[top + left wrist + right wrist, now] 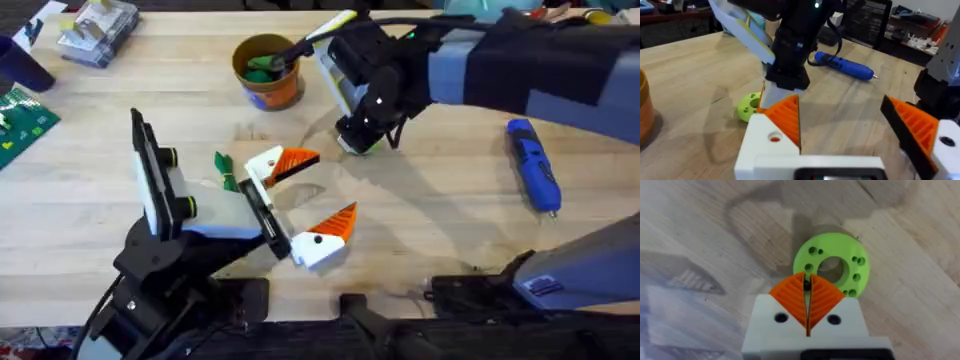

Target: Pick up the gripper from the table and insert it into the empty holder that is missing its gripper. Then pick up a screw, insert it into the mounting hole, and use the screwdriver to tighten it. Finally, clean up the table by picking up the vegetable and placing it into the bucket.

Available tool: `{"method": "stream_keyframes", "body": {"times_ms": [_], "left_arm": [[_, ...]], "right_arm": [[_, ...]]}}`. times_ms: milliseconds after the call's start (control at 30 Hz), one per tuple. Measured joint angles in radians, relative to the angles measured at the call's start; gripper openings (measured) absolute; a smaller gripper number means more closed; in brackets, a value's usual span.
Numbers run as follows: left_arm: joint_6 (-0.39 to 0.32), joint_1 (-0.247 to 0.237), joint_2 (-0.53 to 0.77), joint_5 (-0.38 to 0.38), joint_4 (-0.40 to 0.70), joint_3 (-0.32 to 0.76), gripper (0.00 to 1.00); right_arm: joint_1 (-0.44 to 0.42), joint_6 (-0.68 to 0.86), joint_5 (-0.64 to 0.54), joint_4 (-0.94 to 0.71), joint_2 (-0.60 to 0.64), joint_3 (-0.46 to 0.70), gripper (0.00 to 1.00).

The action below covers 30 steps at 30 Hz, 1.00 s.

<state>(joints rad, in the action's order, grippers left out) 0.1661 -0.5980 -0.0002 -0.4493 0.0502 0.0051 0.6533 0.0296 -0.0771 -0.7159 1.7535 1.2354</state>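
My left gripper (165, 190) stands at the lower left with two white-and-orange fingers on its black rail. One finger has a hole showing in its block (774, 137). Its twin (325, 240) bears a dark dot. These fingers spread wide as my left gripper (840, 105), open and holding nothing. My right gripper (807, 282) is shut over the rim of a green disc (831, 269) with small holes. The blue screwdriver (532, 165) lies to the right. A green vegetable (225, 170) lies beside my left gripper. The orange bucket (268, 70) holds green pieces.
A clear plastic box (95, 30), a dark cup (20, 60) and a green circuit board (20, 120) sit at the far left. The right arm (500, 60) stretches across the back right. Bare wood lies between my left gripper and the screwdriver.
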Motion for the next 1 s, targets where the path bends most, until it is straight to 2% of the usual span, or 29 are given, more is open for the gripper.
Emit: {"method": "stream_keyframes", "body": {"times_ms": [400,733,1000], "left_arm": [[0.000,0.000,0.000,0.000,0.000,0.000,0.990],[0.000,0.000,0.000,0.000,0.000,0.000,0.990],[0.000,0.000,0.000,0.000,0.000,0.000,0.990]], "right_arm": [[0.000,0.000,0.047,-0.148,-0.126,0.152,0.007],[0.000,0.000,0.049,-0.204,-0.119,0.153,0.007],[0.000,-0.011,0.049,-0.247,-0.063,0.152,0.007]]}}
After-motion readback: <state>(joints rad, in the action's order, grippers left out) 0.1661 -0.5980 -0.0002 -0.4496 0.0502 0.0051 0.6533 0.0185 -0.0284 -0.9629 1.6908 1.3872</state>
